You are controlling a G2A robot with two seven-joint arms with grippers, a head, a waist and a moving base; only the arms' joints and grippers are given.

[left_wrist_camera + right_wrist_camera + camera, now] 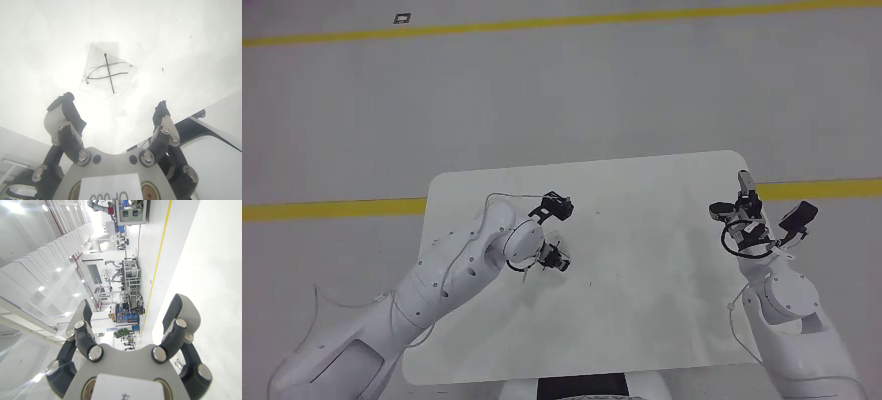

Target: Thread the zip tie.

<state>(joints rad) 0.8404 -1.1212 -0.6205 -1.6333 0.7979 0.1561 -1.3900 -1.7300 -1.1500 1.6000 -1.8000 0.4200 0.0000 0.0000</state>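
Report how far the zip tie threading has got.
Done: nothing visible; the zip ties lie loose and crossed on a clear sheet. In hand: nothing; the left gripper hangs open facing them, and the right gripper is open at the table edge. Left: grasp one, thread it.

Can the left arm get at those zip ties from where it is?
Probably yes. Its jaws stand open facing the zip ties, which lie on a clear sheet, with nothing between.
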